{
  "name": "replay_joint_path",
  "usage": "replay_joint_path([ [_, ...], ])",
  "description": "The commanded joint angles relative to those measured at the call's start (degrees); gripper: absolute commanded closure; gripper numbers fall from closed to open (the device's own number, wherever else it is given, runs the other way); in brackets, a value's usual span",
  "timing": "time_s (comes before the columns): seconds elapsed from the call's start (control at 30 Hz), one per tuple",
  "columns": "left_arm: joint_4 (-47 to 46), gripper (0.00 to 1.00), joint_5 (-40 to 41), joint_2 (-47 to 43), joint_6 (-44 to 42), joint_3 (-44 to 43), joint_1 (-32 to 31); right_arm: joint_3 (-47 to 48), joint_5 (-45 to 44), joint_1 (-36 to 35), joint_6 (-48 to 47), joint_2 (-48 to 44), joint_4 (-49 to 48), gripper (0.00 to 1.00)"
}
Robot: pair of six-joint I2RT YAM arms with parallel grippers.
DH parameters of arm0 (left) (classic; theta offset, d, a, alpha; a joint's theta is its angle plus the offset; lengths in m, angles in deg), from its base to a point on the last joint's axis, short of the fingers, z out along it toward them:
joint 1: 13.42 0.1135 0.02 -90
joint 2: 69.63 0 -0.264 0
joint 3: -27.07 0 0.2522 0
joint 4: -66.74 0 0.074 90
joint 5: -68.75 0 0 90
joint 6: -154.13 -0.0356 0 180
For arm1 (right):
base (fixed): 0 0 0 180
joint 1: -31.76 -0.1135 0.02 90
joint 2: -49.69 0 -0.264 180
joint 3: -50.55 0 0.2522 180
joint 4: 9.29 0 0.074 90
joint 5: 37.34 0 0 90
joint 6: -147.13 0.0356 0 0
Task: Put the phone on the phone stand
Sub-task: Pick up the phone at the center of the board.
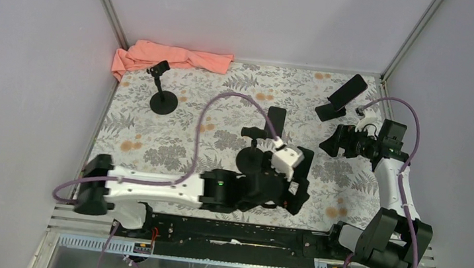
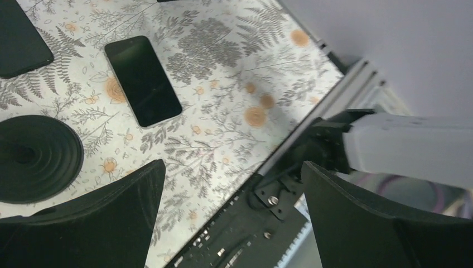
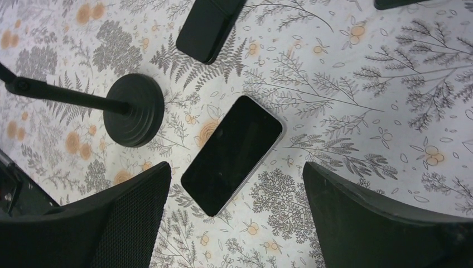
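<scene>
Over the table, from the top camera, we see the phone (image 1: 276, 119) lying flat on the floral cloth (image 1: 153, 145), just to the right of the round-based phone stand (image 1: 255, 157) and not on it. The left gripper (image 1: 300, 184) sits beside that stand, and the right gripper (image 1: 333, 144) is off to the phone's right. Neither touches the phone.

From the left wrist we see its fingers (image 2: 111, 223) spread wide with nothing between them, and the phone (image 2: 143, 81) flat near the stand's base (image 2: 33, 156).

From the right wrist we see its fingers (image 3: 122, 223) equally wide and empty, and the phone (image 3: 231, 153) lies face up beside the phone stand (image 3: 134, 109).
</scene>
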Motion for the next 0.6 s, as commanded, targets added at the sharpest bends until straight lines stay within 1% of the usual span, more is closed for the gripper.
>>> replay_joint_path([
  [0.0, 5.3, 0.01, 6.5, 10.0, -6.1, -7.7, 0.1, 2.2, -3.5, 0.9, 4.4, 0.1, -2.3, 0.04],
  [0.07, 5.3, 0.01, 4.4, 14.9, -7.1, -10.7, 1.6, 2.5, -3.5, 1.2, 4.9, 0.2, -2.1, 0.03],
  [0.13, 5.3, 0.01, -1.1, 19.4, -6.7, -13.6, 4.8, 2.7, -3.6, 1.6, 5.2, 0.2, -2.0, 0.01],
  [0.2, 5.2, 0.01, -4.3, 23.6, -6.2, -15.4, 7.0, 2.8, -3.8, 1.9, 5.2, 0.2, -1.8, 0.0],
  [0.3, 5.4, 0.01, -5.7, 28.1, -5.2, -17.3, 9.6, 3.1, -3.9, 2.2, 5.1, 0.4, -1.5, 0.0],
  [0.4, 6.9, 0.01, -9.3, 32.4, -3.3, -19.8, 12.3, 3.3, -3.9, 2.4, 5.1, 0.6, -1.3, 0.0],
  [0.57, 8.5, 0.01, -13.5, 37.3, -2.0, -23.3, 16.0, 3.4, -3.8, 2.5, 5.1, 0.9, -1.2, 0.0],
])
